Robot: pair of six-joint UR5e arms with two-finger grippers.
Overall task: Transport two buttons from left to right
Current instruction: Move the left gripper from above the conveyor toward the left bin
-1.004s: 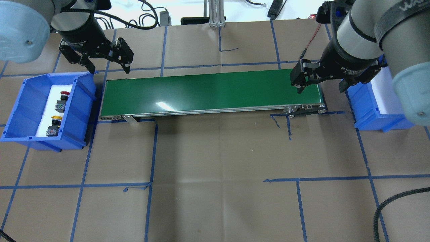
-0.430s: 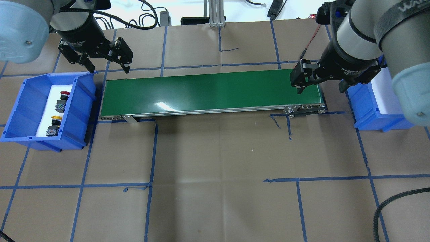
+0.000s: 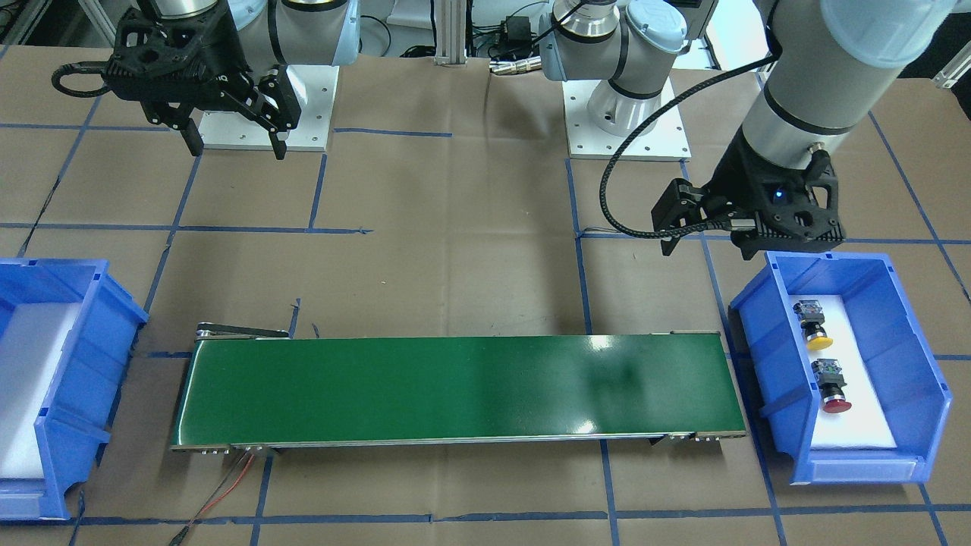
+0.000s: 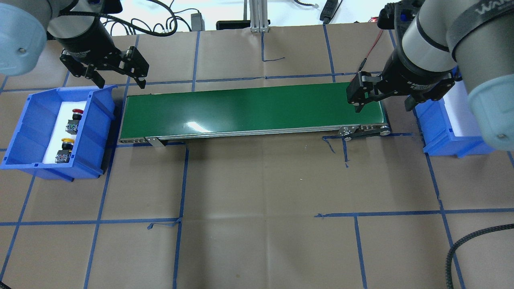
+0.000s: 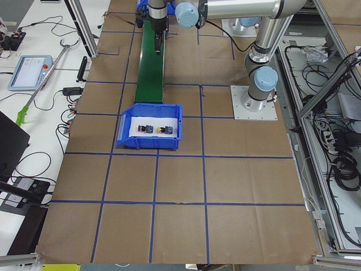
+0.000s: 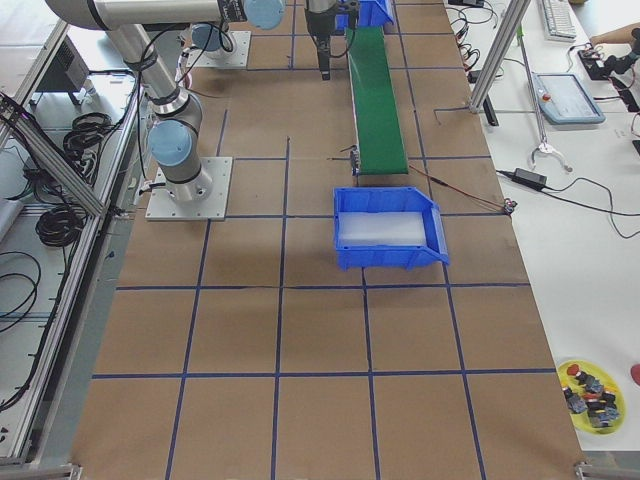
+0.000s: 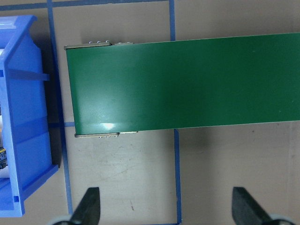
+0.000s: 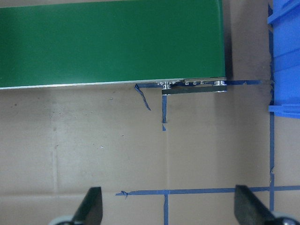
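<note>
The red button and the yellow button lie on white foam in the left blue bin. They also show in the front view, yellow and red. My left gripper is open and empty. It hovers over the table just beyond the bin's far right corner, near the left end of the belt. In the left wrist view nothing lies between the fingertips. My right gripper is open and empty over the table beside the right end of the belt; it also shows in the front view.
A green conveyor belt runs between the two bins. The right blue bin holds only white foam and stands past the belt's right end. Blue tape lines cross the brown paper table.
My left gripper has moved a little to the left, still open. The right gripper has barely moved. The buttons have not moved.
</note>
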